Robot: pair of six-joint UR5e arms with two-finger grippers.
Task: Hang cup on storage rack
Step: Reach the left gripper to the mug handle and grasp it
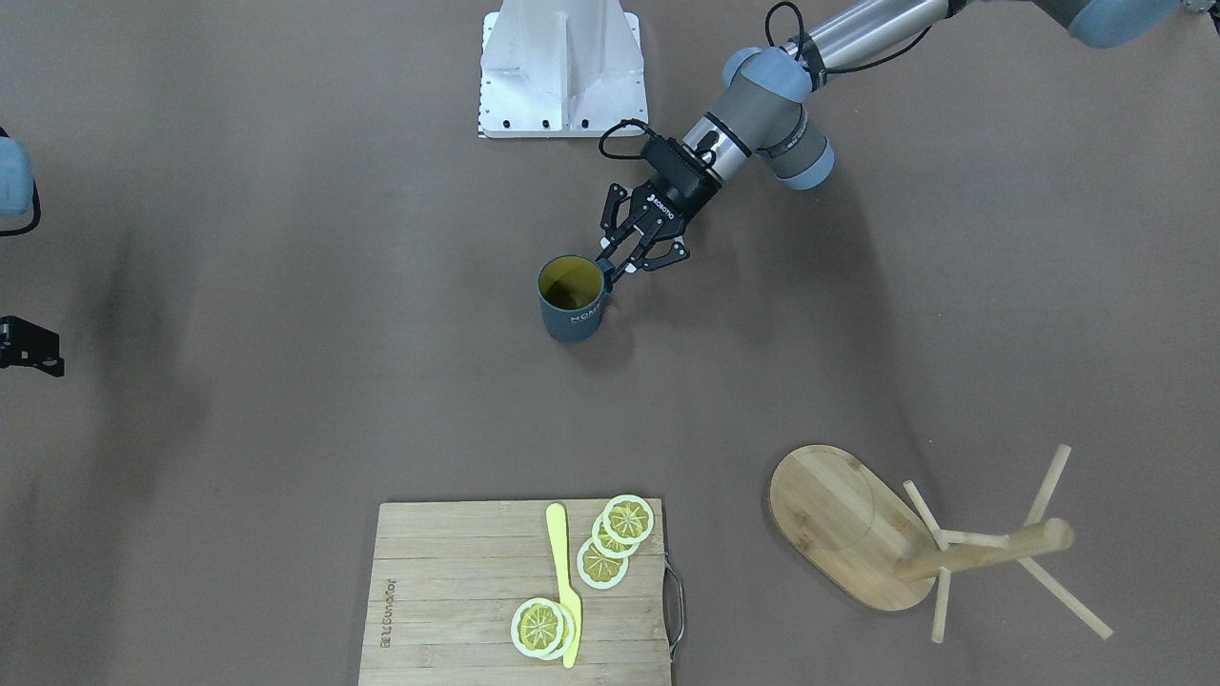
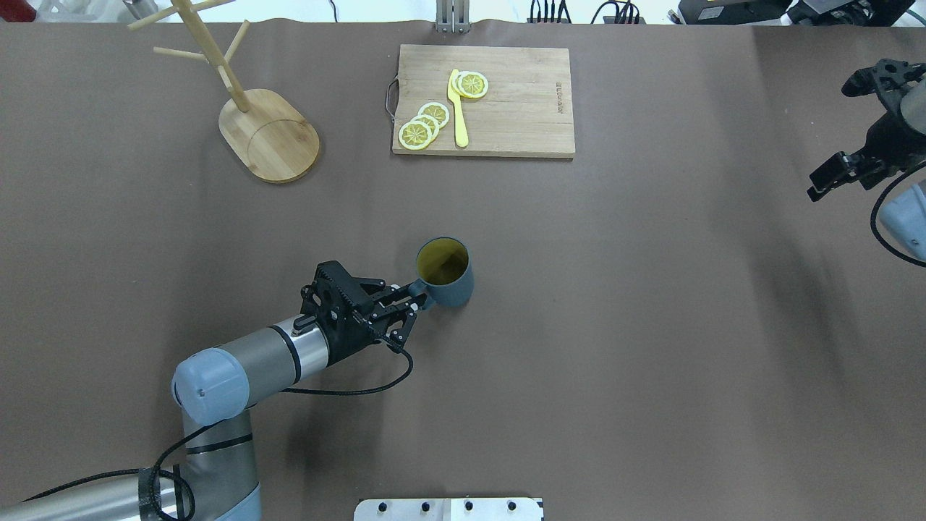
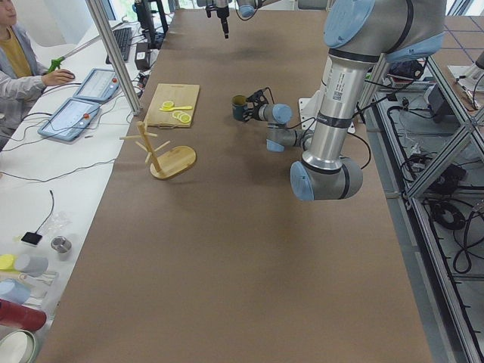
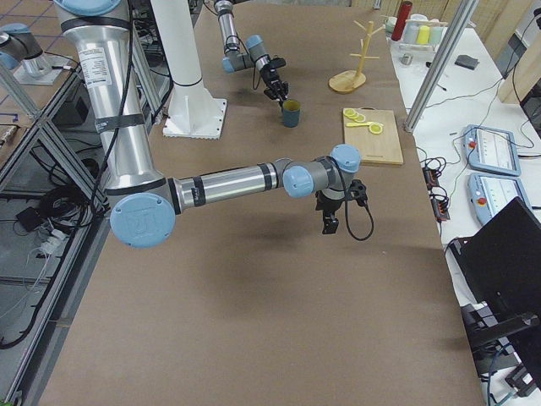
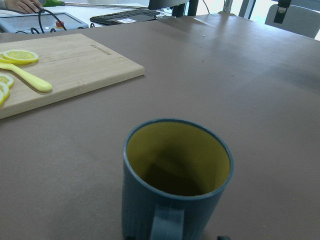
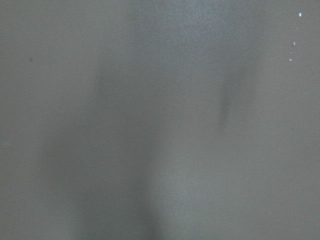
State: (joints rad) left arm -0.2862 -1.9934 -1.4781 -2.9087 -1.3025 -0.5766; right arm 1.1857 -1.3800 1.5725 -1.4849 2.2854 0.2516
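HOME on cup (image 1: pixel 572 307) — front view only

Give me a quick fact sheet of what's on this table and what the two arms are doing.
Cup: upright on table, not hung
Rack: stands apart from cup, pegs bare
Left gripper: fingers either side of cup's handle, seemingly not clamped
Right gripper: far from cup; open
Board: carries lemon slices and yellow knife
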